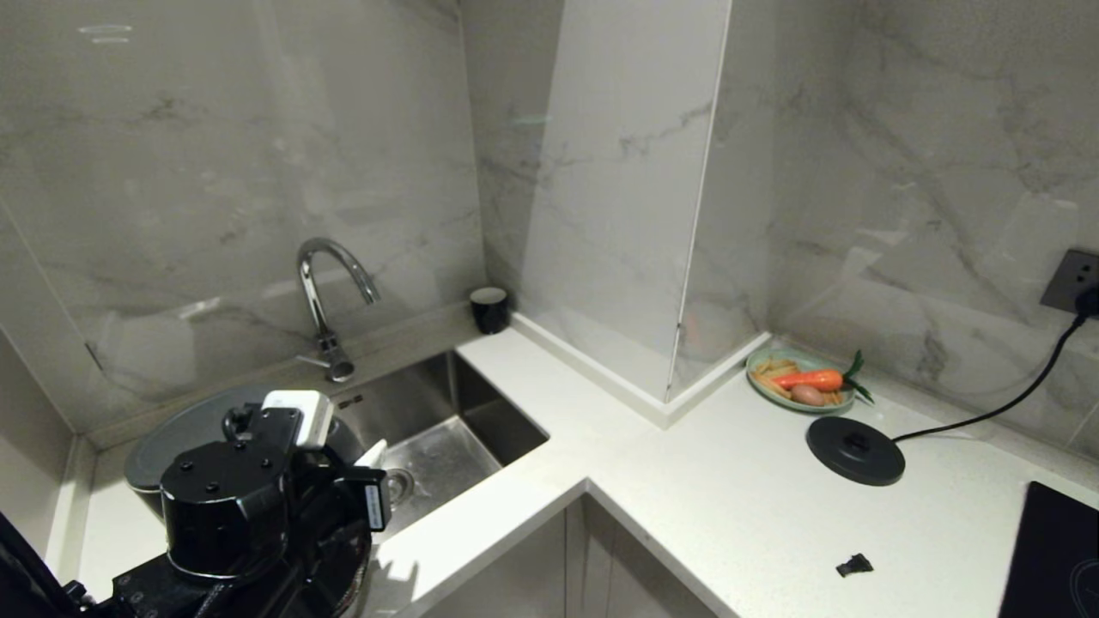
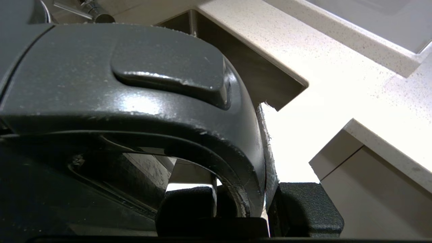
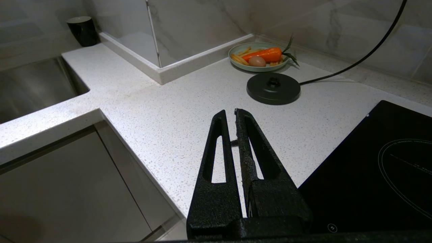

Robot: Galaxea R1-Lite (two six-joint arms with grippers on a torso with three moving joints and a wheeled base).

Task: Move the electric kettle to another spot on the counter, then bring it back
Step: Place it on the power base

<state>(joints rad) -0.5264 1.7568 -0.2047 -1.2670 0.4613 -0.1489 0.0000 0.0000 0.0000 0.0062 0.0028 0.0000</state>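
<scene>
The left gripper point(image 2: 244, 202) is clamped on the kettle's point(image 2: 118, 84) loop handle, one finger point(image 2: 189, 206) inside the loop and the other on the outer side, so the handle fills most of the left wrist view. In the head view the left arm's wrist covers most of the kettle point(image 1: 172, 433) at lower left; only its flat lid shows, at the near left edge of the sink point(image 1: 446, 429), and whether it stands on the counter point(image 1: 687, 481) or hangs above it cannot be told. The base disc point(image 1: 855, 450) lies bare on the right stretch of counter, well apart from the kettle, its cord point(image 1: 1013, 399) running to a wall socket point(image 1: 1073, 281). Just behind the disc is a plate point(image 1: 798, 382) with a carrot, an egg and some fries. A small black cup point(image 1: 489, 309) stands in the corner behind the sink, beside the tap point(image 1: 326, 292). A small dark scrap point(image 1: 854, 564) lies near the cooktop point(image 1: 1052, 558). The right gripper point(image 3: 233, 111) hangs over the counter's front edge beside the cooktop, its fingers nearly together with only a thin gap, holding nothing
</scene>
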